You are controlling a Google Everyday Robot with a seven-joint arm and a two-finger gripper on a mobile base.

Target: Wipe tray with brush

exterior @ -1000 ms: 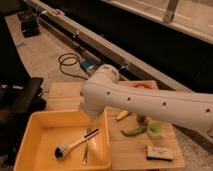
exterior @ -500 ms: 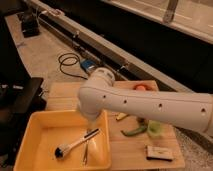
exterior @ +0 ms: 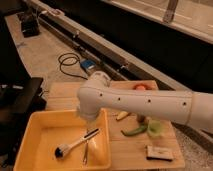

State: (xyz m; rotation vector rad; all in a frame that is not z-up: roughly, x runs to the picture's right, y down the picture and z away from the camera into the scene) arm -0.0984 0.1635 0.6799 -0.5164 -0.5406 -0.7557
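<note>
Yellow plastic, the tray (exterior: 47,131) fills the lower left of the frame. The brush (exterior: 76,142) lies on its floor beside a thin metal utensil (exterior: 86,150). The gripper (exterior: 90,122) hangs under the white arm, just above the brush's dark handle end; I cannot tell how wide it stands. This looks like the reach for the brush, and the next move calls for lowering squarely onto the handle. The wooden tabletop (exterior: 125,152) sits on a grey floor with a coiled cable (exterior: 69,62) at upper left.

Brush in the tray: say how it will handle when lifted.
The brush looks stiff and light: slim straight handle. Its round head might roll in the tray. The gripper hangs over the dark handle end; gripped there, it may droop head-down.
</note>
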